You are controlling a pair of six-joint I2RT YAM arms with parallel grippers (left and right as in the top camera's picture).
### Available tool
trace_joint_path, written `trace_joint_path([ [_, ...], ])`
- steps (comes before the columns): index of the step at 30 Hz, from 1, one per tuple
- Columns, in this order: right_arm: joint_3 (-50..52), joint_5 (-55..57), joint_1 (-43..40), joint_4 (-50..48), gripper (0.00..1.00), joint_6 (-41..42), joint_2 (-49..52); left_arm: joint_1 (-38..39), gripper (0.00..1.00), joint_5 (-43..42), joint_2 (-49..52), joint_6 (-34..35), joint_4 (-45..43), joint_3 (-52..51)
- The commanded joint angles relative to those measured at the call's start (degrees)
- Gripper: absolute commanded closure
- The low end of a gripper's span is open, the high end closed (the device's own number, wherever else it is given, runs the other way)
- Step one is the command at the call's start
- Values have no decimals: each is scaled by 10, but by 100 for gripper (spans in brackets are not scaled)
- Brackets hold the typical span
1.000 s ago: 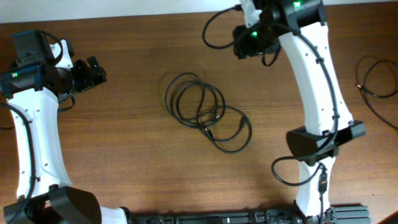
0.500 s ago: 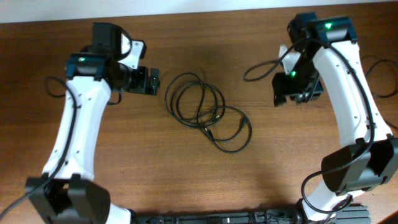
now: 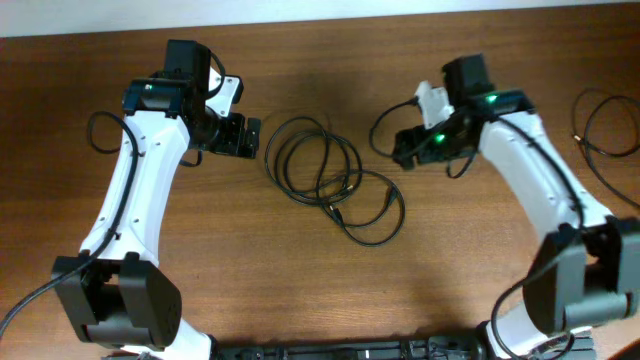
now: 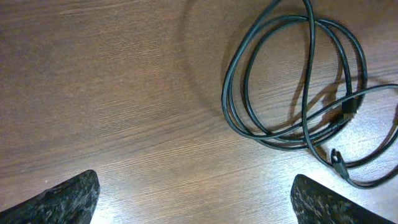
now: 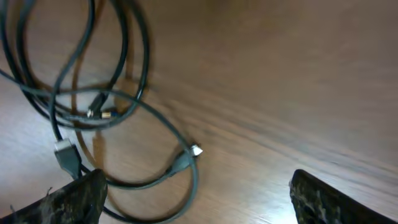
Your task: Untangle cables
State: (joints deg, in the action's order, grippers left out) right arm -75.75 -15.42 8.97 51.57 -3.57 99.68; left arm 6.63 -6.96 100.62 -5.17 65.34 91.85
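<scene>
Left gripper: released, its fingers seen spread wide at the lower corners of the left wrist view; nothing is held between them.
Left gripper position: placed in the upper left of centre in the overhead frame, just beside the left edge of the coil, apart from it.
Right gripper: released, fingers set wide apart in the right wrist view; nothing is grasped.
Right gripper position: placed in the upper right of centre in the overhead frame, near the right side of the coil, not touching it.
Cables: thin black cords laid in overlapping loops at the centre of the overhead frame, flat on the bench; shown at the upper right of the left wrist view and the left half of the right wrist view.
Plug ends: small connectors are seen within the tangle, one with a metal tip.
Separate cable: one loose loop lies at the far right edge of the overhead frame, well apart from the coil.
</scene>
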Motion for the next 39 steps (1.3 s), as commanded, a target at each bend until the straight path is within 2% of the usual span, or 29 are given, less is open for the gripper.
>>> trace_joint_path([
  [1, 40, 20, 39, -45, 12, -7, 21, 0, 1, 4, 1, -7, -1, -1],
  [3, 64, 44, 63, -90, 25, -7, 37, 0, 1, 4, 1, -5, -1, -1],
  [5, 71, 73, 80, -106, 32, -7, 56, 0, 1, 4, 1, -5, -1, -1],
  [10, 73, 73, 99, -110, 40, -5, 108, 0, 1, 4, 1, -5, -1, -1],
  [13, 73, 71, 99, -113, 60, -5, 122, 0, 1, 4, 1, -5, -1, -1],
  [14, 73, 71, 99, -113, 64, -5, 122, 0, 1, 4, 1, -5, -1, -1],
  [15, 73, 71, 99, -113, 74, -5, 122, 0, 1, 4, 1, -5, -1, -1],
  [16, 73, 71, 99, -113, 91, -5, 122, 0, 1, 4, 1, -5, -1, -1],
  [17, 73, 71, 99, -109, 96, 4, 122, 0, 1, 4, 1, -5, -1, -1],
  [19, 61, 71, 88, -83, 96, 57, 117, 0, 1, 4, 1, -5, -1, -1],
  [22, 10, 61, 54, -17, 96, 91, 94, 0, 1, 4, 1, -5, -1, -1],
  [26, -155, -22, -37, 107, 96, 90, 43, 0, 1, 4, 1, -5, -1, -1],
  [31, -382, -22, -161, 217, 96, 90, 14, 0, 1, 4, 1, -5, -1, -1],
  [35, -456, -19, -249, 243, 96, 90, 13, 0, 1, 4, 1, -5, -1, -1],
  [37, -453, 32, -292, 253, 96, 105, 14, 0, 1, 4, 1, -5, -1, -1],
  [39, -453, 151, -330, 268, 96, 139, 14, 0, 1, 4, 1, -5, -1, -1],
])
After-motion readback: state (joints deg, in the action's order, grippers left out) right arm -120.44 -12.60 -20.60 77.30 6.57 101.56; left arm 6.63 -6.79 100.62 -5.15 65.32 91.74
